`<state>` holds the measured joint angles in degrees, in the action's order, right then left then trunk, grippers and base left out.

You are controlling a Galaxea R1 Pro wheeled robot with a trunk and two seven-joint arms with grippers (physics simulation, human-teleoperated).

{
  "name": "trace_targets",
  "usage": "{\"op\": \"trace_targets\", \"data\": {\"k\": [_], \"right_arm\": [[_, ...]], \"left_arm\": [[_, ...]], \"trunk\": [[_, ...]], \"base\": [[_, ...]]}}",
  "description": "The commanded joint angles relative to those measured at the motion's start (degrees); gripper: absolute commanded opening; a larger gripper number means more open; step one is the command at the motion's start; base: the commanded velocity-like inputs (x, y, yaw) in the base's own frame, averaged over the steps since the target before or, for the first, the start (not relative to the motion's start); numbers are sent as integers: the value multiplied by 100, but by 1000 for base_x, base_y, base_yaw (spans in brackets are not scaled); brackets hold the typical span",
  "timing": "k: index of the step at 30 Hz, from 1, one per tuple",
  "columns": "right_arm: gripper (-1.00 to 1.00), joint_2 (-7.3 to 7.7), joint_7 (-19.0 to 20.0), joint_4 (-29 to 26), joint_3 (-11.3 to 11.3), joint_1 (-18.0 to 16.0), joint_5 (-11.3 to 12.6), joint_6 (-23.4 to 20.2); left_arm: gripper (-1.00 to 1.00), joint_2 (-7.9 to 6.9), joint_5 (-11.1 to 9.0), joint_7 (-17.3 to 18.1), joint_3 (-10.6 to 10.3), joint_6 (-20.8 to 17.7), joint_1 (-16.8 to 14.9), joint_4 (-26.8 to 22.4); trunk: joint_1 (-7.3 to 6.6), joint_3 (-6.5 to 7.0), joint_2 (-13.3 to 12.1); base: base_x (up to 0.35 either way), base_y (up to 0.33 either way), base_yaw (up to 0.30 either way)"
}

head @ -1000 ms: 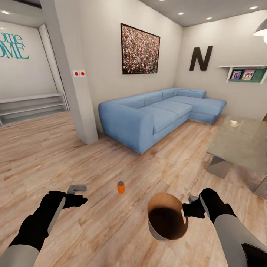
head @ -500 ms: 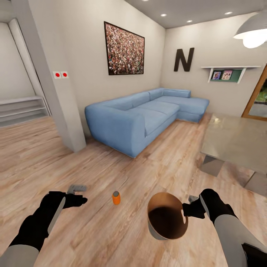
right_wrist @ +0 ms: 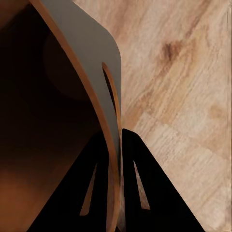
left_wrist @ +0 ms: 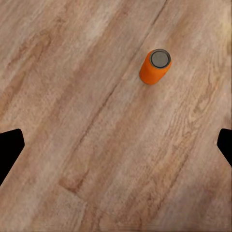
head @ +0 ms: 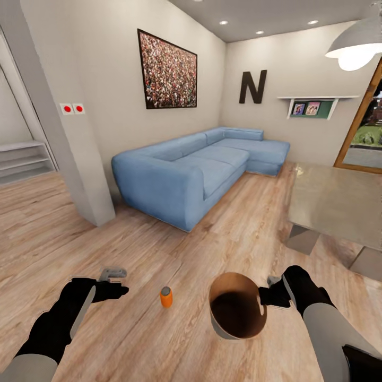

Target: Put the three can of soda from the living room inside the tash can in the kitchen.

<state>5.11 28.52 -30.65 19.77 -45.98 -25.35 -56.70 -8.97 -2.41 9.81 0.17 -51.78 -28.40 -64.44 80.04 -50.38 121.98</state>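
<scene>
One orange-red soda can [head: 166, 297] with a silver top stands upright on the light wood floor, between my two arms; the left wrist view looks down on the can [left_wrist: 155, 66]. My left gripper [head: 114, 281] hovers left of it, open and empty, its fingers [left_wrist: 9, 150] spread wide. My right gripper [head: 268, 294] is shut on the rim of the trash can [head: 237, 313], held off the floor to the right of the soda can, its brown inside facing me. In the right wrist view, both fingers [right_wrist: 96, 188] pinch the trash can's thin grey wall [right_wrist: 87, 53]. The other two cans are out of view.
A blue corner sofa [head: 196, 170] stands along the far wall. A low grey table [head: 339, 204] is at the right, a white pillar [head: 69, 132] at the left. Bare plank floor surrounds the can.
The whole view has shifted, so the camera moved: sofa and pillar slid left and the orange can sits slightly lower. Both arms keep their pose, and the trash can stays gripped.
</scene>
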Motion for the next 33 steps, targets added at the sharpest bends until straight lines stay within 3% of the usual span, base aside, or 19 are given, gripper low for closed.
{"op": "trace_targets", "data": {"k": [1,9,15,18,21,29,30,33], "right_arm": [[-100,-33,50,-33,-34,-33,26,-31],[-100,-59,122,-250,-368,-107,-826,-11],[-100,-59,178,-250,-621,-107,-1424,-39],[-100,-59,207,-250,-741,-107,-1630,-61],[-100,-63,211,-218,-715,-82,-1798,-47],[-100,-310,293,-461,-1028,24,-2090,-160],[-100,-313,586,-526,-1981,24,162,-161],[-100,-322,597,-534,-2013,27,162,-164]], "left_arm": [[100,0,-33,33,0,33,33,33],[100,0,-89,290,0,288,281,289],[100,0,-89,339,0,478,281,478],[100,0,-89,339,0,573,281,571],[100,0,-77,316,0,668,248,537],[100,136,-75,345,-4,921,508,794],[100,137,-75,346,-3,2073,520,1214],[100,140,-75,346,-2,2093,525,1228]], "trunk": [[0,0,0],[0,0,0],[0,0,0],[0,0,0],[0,0,0],[0,0,0],[0,0,0],[0,0,0]], "base": [[0,0,0],[0,0,0],[0,0,0],[0,0,0],[0,0,0],[0,0,0],[0,0,0],[0,0,0]]}}
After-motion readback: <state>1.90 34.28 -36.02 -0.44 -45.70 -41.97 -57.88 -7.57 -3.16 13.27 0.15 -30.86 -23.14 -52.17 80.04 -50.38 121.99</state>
